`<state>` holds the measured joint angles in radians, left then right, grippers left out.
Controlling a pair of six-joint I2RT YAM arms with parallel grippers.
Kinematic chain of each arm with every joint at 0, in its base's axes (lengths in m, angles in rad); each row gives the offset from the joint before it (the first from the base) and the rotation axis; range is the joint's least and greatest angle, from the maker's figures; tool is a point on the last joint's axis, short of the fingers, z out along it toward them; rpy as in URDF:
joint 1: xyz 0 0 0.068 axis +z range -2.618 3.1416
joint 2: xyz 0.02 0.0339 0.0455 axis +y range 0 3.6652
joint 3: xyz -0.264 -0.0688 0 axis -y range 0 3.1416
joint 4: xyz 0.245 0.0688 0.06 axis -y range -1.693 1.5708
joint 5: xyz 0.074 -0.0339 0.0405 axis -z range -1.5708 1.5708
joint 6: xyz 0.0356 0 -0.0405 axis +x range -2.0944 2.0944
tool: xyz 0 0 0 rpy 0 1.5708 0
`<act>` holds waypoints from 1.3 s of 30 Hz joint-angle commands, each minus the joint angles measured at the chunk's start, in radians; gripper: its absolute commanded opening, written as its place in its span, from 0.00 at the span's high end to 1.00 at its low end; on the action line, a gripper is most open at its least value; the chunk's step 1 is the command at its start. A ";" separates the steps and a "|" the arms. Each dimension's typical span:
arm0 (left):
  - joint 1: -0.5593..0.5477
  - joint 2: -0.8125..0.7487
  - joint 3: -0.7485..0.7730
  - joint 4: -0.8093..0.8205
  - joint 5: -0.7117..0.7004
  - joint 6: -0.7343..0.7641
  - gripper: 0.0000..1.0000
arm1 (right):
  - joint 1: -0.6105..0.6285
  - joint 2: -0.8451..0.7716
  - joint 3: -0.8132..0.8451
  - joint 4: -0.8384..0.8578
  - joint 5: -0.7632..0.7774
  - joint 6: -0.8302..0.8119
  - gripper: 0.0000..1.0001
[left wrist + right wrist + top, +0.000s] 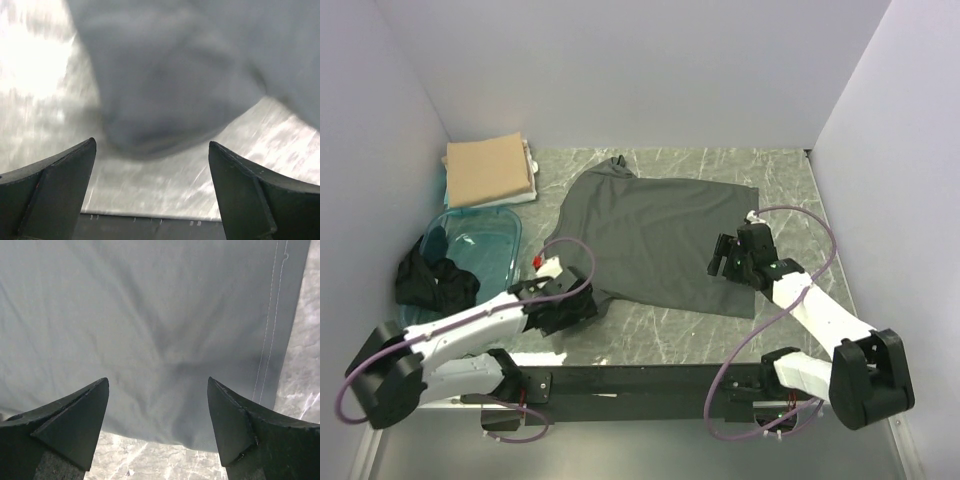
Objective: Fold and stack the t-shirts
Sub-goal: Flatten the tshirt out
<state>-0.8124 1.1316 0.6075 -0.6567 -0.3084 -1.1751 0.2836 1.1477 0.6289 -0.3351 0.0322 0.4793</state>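
A charcoal-grey t-shirt [660, 240] lies spread flat on the marble table. My left gripper [582, 306] is open and empty, just off the shirt's near-left sleeve. In the left wrist view that rounded sleeve [170, 85] lies just ahead of the open gripper [152, 150]. My right gripper [721, 262] is open and empty, low over the shirt's right part. In the right wrist view the shirt [150, 315] fills the frame, its near edge between the open gripper's [158, 385] tips. A folded tan t-shirt [488, 170] lies at the back left. Black t-shirts [433, 283] are bunched in the tub.
A translucent teal tub [506, 236] stands at the left, with black cloth spilling over its left side. White walls close in the table on the left, back and right. A dark rail [640, 380] runs along the near edge between the arm bases.
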 commanded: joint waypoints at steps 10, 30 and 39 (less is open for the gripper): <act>-0.028 -0.064 -0.089 0.051 0.022 -0.167 0.19 | 0.008 -0.029 -0.046 0.099 -0.011 0.010 0.14; -0.024 0.097 0.300 -0.145 -0.145 0.025 0.99 | 0.038 -0.017 -0.023 0.036 -0.029 -0.034 0.15; 0.061 0.230 0.422 -0.153 -0.100 0.080 0.99 | 0.117 -0.014 -0.020 0.051 -0.029 -0.076 0.16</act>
<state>-0.7834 1.3422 0.9730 -0.7918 -0.4141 -1.1358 0.3820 1.1332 0.5835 -0.3000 -0.0013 0.4274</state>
